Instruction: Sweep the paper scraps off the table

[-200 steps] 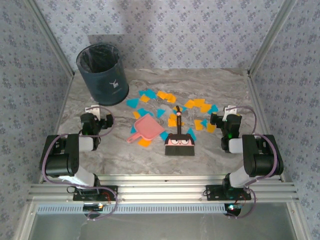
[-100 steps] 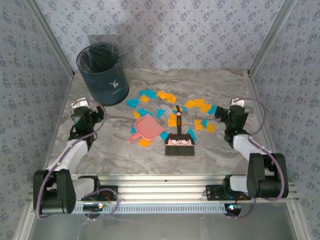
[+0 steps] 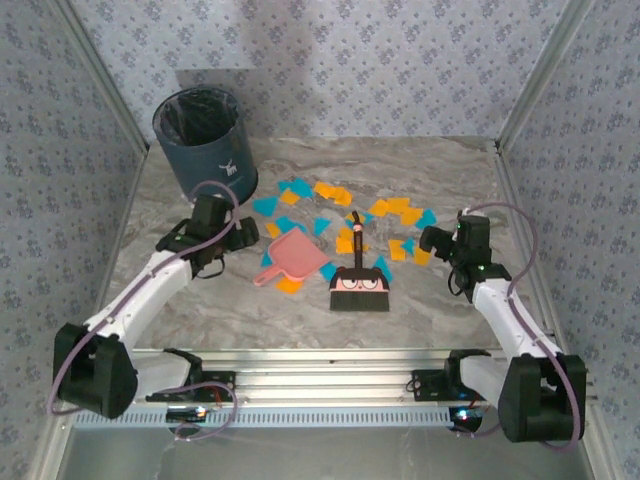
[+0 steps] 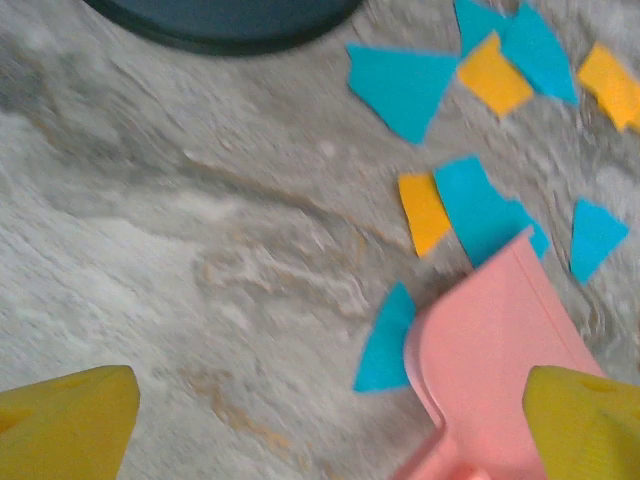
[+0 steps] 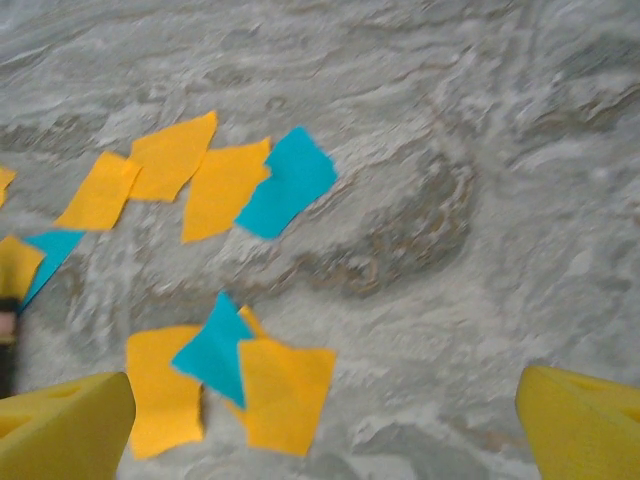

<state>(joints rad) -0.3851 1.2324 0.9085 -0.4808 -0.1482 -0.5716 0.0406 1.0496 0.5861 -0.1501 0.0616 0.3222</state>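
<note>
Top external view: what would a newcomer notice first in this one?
A scatter of bright orange and teal paper scraps across the middle of the marble table, with a pink dustpan and a dark hand brush lying at its near edge. The dark bin stands at the far left, and the left gripper and right gripper flank the mess, both open.

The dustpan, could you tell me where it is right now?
In the top view, the dustpan lies left of centre, between the left gripper and the brush.
</note>
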